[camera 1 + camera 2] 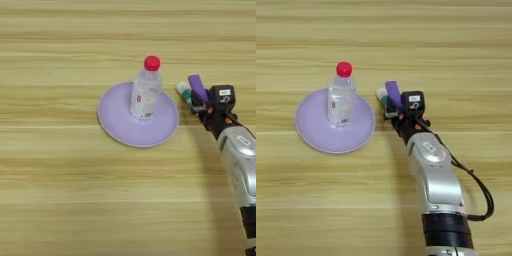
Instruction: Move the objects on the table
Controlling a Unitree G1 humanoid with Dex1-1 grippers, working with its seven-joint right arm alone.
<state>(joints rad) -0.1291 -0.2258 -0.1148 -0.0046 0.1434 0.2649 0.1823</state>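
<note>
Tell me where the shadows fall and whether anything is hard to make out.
Left eye view: a soft shadow lies on the table left of the arm. Right eye view: the same, and the glue stick and purple block by the gripper blur together. The bottle casts little shadow on the plate.

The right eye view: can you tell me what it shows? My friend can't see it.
A clear bottle with a red cap stands upright on a round lavender plate on a wooden table. Just right of the plate, the robot's silver arm reaches up from the bottom, its black claw at a purple block and a white-and-green glue stick.
</note>
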